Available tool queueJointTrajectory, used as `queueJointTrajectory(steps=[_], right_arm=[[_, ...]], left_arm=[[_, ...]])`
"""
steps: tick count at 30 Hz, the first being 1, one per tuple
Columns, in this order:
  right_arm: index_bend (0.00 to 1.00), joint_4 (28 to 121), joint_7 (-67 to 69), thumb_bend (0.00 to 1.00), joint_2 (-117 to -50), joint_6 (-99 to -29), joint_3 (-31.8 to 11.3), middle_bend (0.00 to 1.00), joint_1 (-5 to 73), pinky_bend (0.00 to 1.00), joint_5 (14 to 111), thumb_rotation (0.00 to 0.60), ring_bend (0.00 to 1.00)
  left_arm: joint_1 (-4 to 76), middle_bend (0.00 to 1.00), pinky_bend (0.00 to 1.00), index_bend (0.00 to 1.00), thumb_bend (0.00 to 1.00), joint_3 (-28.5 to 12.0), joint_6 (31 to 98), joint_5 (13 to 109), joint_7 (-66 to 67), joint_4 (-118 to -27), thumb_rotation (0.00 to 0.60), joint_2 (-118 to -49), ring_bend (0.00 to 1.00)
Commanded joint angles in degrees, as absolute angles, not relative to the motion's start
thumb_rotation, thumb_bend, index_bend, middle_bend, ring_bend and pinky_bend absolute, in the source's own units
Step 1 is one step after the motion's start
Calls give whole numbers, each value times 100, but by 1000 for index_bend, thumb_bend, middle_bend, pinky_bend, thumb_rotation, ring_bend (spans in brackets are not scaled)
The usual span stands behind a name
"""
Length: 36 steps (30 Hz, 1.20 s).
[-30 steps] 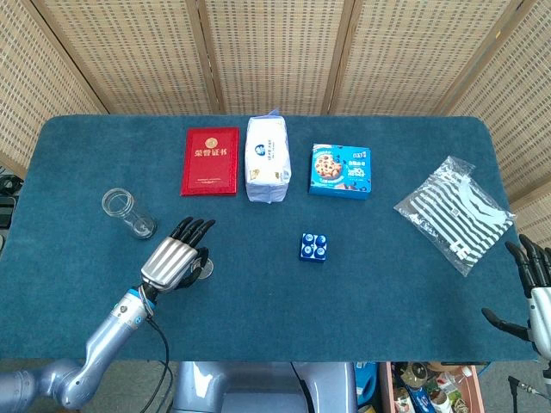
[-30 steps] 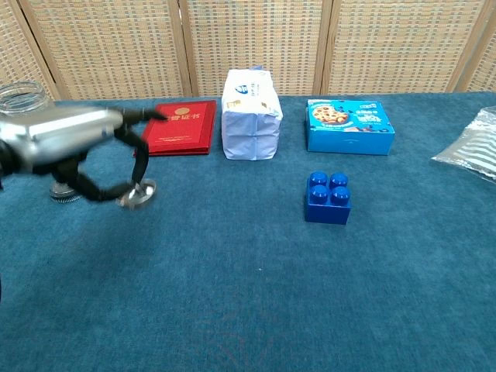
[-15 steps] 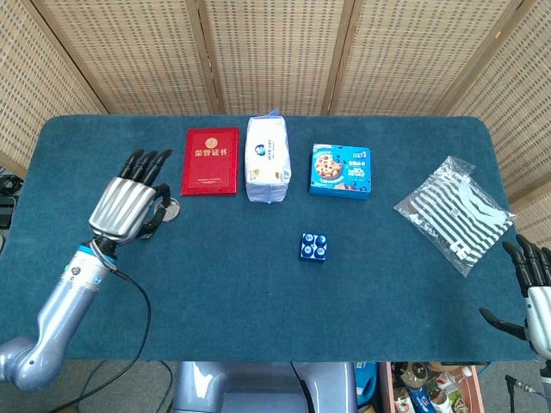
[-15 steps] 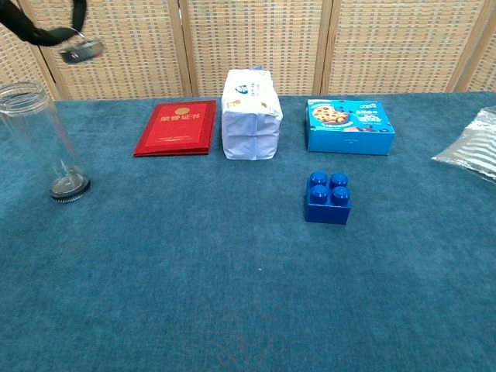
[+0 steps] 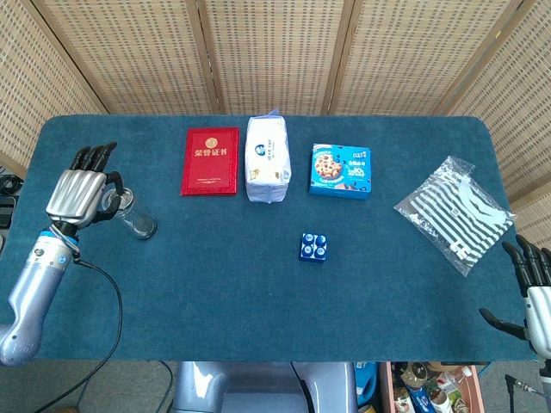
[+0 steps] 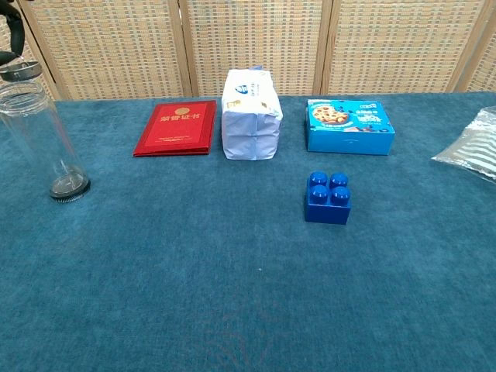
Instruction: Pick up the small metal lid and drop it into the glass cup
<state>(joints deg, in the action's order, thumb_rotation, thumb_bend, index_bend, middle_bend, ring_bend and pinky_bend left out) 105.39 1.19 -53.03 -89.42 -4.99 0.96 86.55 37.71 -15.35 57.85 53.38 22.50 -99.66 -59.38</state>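
The tall clear glass cup [image 6: 43, 139] stands upright near the table's left edge; in the head view the cup [image 5: 131, 217] shows just right of my left hand. My left hand [image 5: 77, 194] hangs over the cup's mouth. In the chest view only its dark fingers [image 6: 11, 35] show at the top left corner, pinching the small metal lid [image 6: 20, 70], which sits right at the rim of the cup. My right hand [image 5: 535, 284] stays at the table's front right edge, fingers apart and holding nothing.
Along the back stand a red booklet [image 5: 209, 161], a white pack [image 5: 268, 158] and a blue cookie box [image 5: 340, 170]. A blue toy brick [image 5: 313, 247] lies mid-table. A striped bag [image 5: 454, 212] lies at the right.
My left hand lifted the lid off the table and carried it left and away, from in front of the cup to just above the cup's mouth. The right hand has not moved.
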Motion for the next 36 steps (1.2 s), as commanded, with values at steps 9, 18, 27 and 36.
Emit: queueJointTrajectory(steps=[9, 18, 27, 36], right_arm=[[35, 10526, 103, 0, -5314, -8919, -500, 0, 104, 0, 8630, 600, 0], [35, 10527, 93, 0, -5321, -8915, -499, 0, 107, 0, 8634, 600, 0], [35, 10526, 104, 0, -5317, -8917, -503, 0, 106, 0, 8626, 600, 0], [35, 10521, 113, 0, -5322, -8938, -504, 0, 98, 0, 8636, 600, 0]], left_arm=[[3802, 0, 0, 581, 473, -1383, 5666, 5171, 2088, -9608, 600, -5997, 0], [3902, 0, 0, 581, 473, -1375, 5720, 4999, 2191, -9527, 600, -6092, 0], [3958, 0, 0, 581, 473, -1311, 5753, 4922, 2317, -9499, 600, -6147, 0], [3966, 0, 0, 32, 473, -1242, 5663, 4817, 2280, -9489, 600, -6132, 0]])
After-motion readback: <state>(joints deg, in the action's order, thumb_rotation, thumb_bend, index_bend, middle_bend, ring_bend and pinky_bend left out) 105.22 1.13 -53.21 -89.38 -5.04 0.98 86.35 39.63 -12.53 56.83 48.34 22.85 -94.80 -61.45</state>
